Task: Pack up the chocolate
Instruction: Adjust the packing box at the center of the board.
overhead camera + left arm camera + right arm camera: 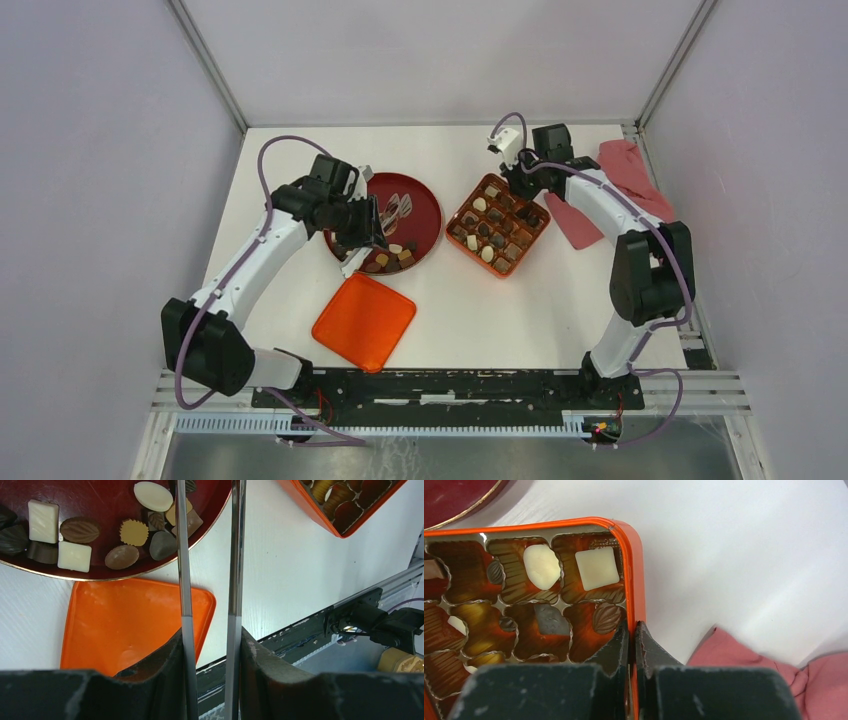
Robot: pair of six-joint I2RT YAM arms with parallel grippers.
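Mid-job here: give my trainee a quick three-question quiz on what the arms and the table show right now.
1. True or false: the right tool is shut on the box rim.
2. What does the left tool hold?
3. Fill in: the loose chocolate lies on the dark red ____.
Key: 1 true; 2 tongs; 3 plate.

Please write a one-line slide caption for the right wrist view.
Right gripper shut on the wall of the orange box, some compartments holding chocolate, a pink cloth beside it.
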